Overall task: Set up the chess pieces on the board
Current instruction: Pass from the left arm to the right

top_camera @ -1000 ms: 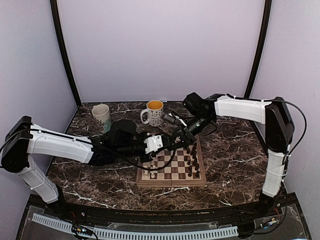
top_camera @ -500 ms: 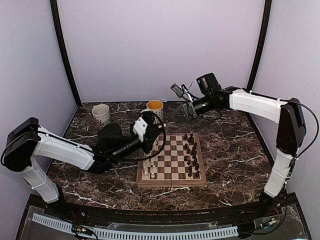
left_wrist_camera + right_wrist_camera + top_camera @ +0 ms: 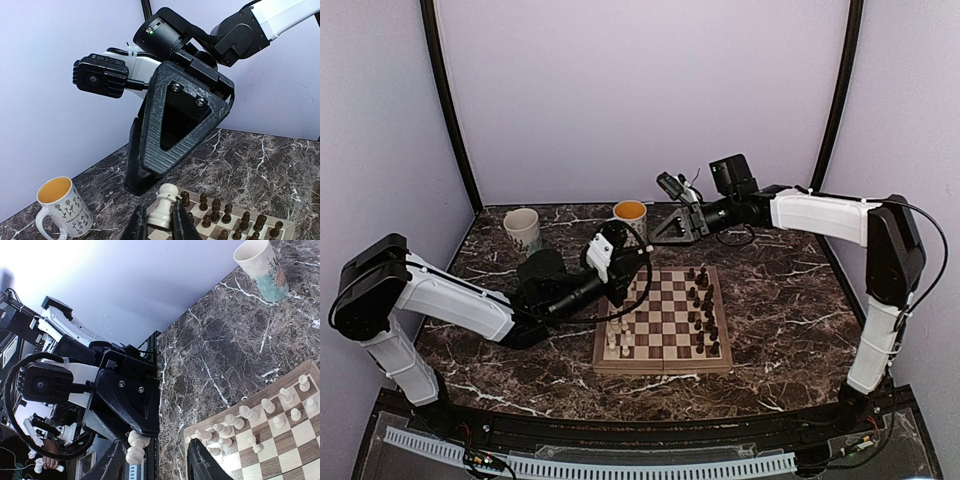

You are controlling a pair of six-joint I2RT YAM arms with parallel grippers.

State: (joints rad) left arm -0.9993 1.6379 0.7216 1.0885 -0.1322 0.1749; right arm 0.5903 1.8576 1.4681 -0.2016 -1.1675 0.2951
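Two grippers meet in the air above the far left corner of the square wooden chessboard with tan and dark brown checks [image 3: 663, 366], which lies flat near the middle of the dark marble table with white veins [image 3: 780, 300].

The left gripper [image 3: 159, 226] is clamped on a single cream-white turned chess piece [image 3: 163, 206]. Its black fingers [image 3: 138, 227] press the lower body from both sides, and the piece lies roughly level between them with its rounded head showing past the tips. It is held clear of the board, touching no square.

The right gripper [image 3: 156, 464] reaches in from the far right side and hangs just beside that piece. Its jaws are spread wide, and its black triangular fingers [image 3: 202, 460] carry nothing. In the right wrist view the held piece sits in the gap between them, with space on either side. From the left wrist view, the right gripper looms close behind and above the piece.

On the board, the dark brown pieces [image 3: 703, 305] stand crowded along the right-hand files, and the other cream-white pieces [image 3: 617, 338] are gathered along the left edge. The middle squares between the two groups are bare.

Behind the board, near the back wall, stands a white patterned mug with an orange-yellow inside [image 3: 629, 224]. A second pale mug with a teal lower band [image 3: 523, 231] stands well to its left.
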